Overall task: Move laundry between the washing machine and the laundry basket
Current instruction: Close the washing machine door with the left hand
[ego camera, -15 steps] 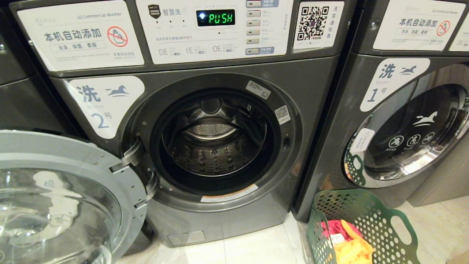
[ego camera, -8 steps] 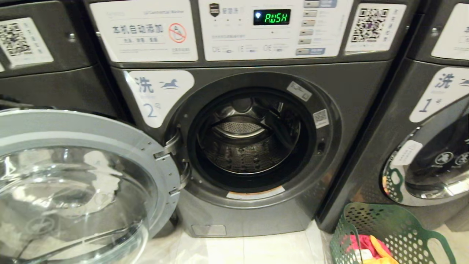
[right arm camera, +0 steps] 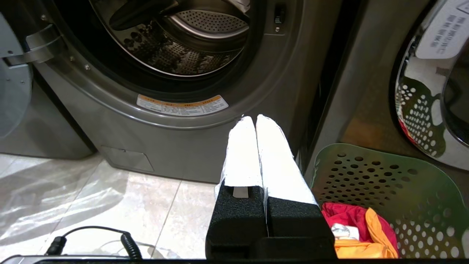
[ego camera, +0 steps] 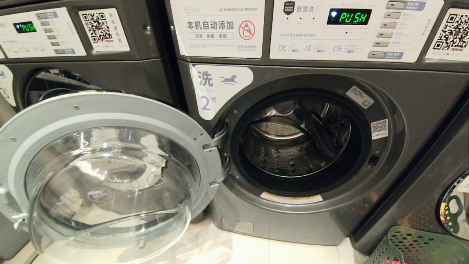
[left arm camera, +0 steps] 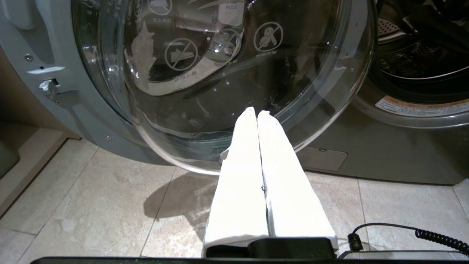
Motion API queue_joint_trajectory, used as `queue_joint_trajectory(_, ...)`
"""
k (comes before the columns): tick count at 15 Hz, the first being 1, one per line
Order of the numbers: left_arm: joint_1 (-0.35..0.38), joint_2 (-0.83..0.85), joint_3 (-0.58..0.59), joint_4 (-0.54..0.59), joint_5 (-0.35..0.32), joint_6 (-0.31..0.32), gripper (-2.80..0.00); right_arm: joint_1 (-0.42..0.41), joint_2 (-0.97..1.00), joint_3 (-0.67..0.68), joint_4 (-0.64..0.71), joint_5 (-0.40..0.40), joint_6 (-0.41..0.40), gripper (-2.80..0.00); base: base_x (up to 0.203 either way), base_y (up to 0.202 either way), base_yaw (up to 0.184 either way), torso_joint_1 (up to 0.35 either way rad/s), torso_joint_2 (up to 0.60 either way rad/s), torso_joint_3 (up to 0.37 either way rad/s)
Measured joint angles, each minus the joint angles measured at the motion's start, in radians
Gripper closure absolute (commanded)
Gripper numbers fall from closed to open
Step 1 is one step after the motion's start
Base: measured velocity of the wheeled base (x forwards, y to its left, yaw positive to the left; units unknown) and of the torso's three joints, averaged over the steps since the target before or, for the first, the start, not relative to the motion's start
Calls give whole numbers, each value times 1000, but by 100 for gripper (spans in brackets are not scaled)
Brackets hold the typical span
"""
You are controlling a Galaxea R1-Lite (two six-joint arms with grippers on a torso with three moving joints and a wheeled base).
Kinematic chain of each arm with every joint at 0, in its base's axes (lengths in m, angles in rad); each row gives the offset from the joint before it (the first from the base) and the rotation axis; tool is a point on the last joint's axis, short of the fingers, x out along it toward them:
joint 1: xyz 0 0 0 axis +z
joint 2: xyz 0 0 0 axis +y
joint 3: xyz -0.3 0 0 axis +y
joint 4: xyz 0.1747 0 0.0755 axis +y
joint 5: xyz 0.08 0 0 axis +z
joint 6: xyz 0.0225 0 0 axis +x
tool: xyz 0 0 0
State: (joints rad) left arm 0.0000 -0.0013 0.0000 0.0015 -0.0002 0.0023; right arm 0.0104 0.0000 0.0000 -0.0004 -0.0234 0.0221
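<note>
Laundry [right arm camera: 351, 223] in laundry basket [right arm camera: 381, 172] on floor just beside right end effector [right arm camera: 255, 121]; right nearer; both end effectors, left end effector [left arm camera: 256, 114] included, pressed together, empty; washing machine [ego camera: 421, 95] drum ahead, door open

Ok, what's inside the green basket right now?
The laundry basket holds red-pink cloth, orange-yellow cloth and a bit of white bunched together. Anything beneath the pile is hidden, and the right gripper covers part of the basket.

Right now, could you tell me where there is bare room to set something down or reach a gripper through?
The tiled floor lies bare before washer 2, between its open door and the green laundry basket. The drum looks empty. The basket's bottom is crowded with laundry.
</note>
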Motion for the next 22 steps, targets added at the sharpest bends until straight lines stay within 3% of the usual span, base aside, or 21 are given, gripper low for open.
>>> queue_joint_trajectory(8,0,0,0,-1,0,-1,0,0,0,0,0,0,2,0,0,0,0,0,0,0)
queue_joint_trajectory(22,0,0,0,-1,0,0,0,0,0,0,-1,0,2,0,-189,0,1,1,4,2)
